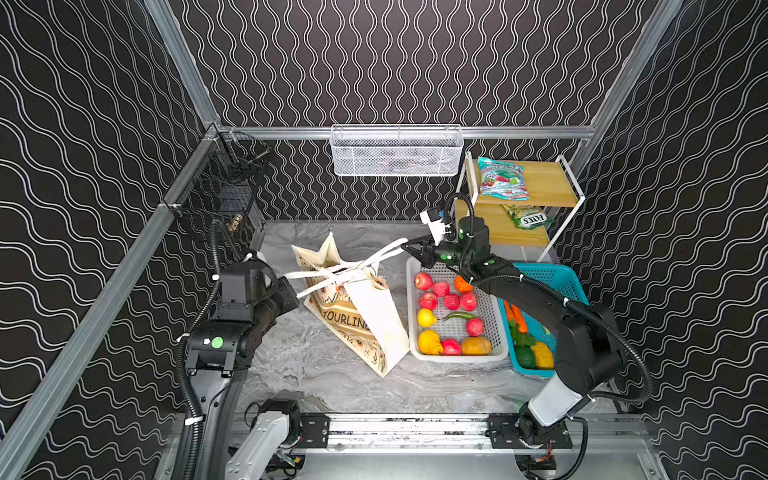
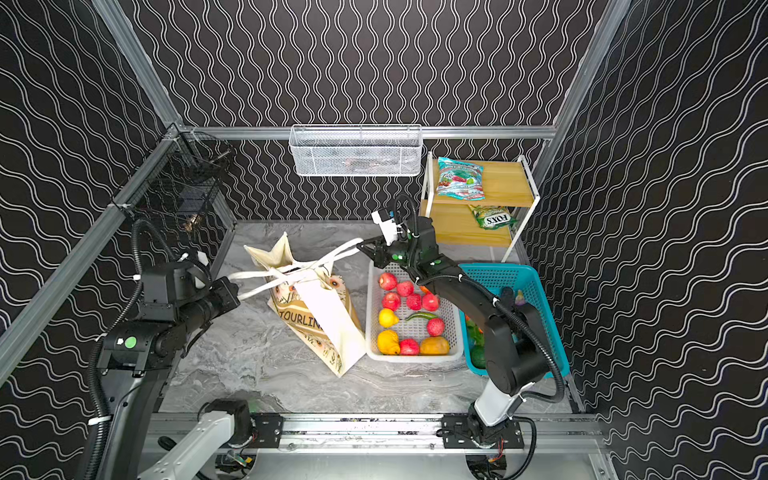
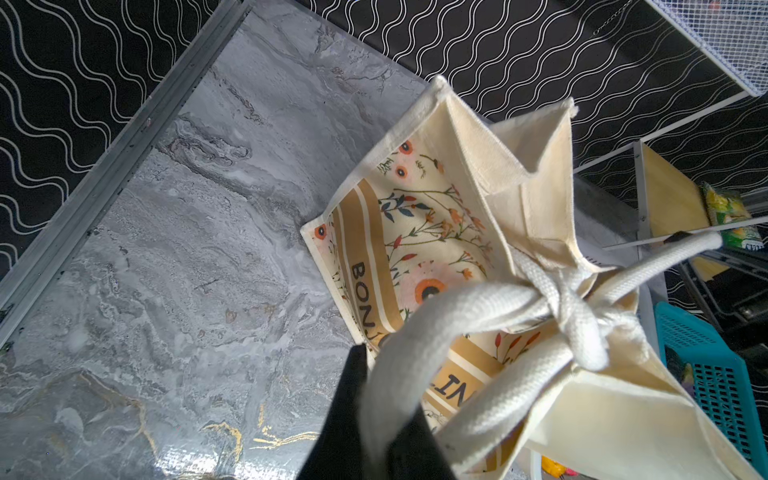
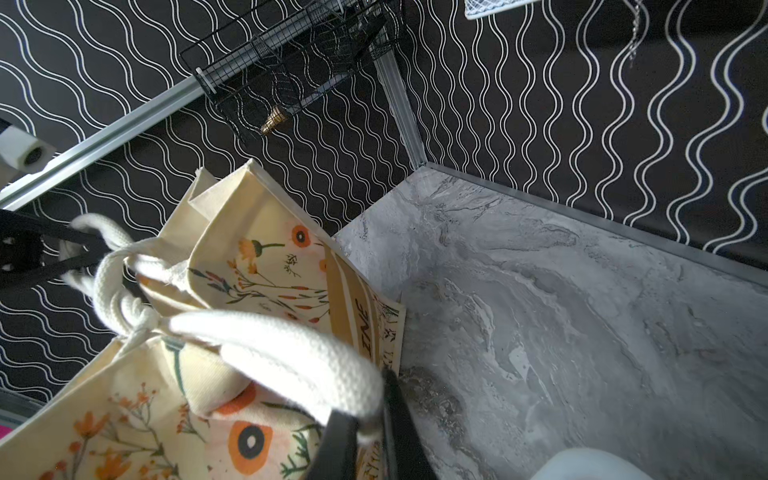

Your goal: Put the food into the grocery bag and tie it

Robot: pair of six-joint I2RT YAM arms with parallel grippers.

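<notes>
- My left hand (image 1: 296,296) and right hand (image 1: 406,247) clench the two straps (image 3: 440,305), one each.
- One grocery bag (image 1: 374,320), one knot (image 3: 577,328).
- Two candy packets (image 1: 501,178) on the shelf (image 1: 548,183).

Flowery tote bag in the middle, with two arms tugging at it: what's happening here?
The two arms are tying the grocery bag shut. The left gripper pinches one white handle, the right gripper the other handle, both stretched taut with a knot between them over the bag's mouth. Toy fruit sits in the white basket beside it.
</notes>
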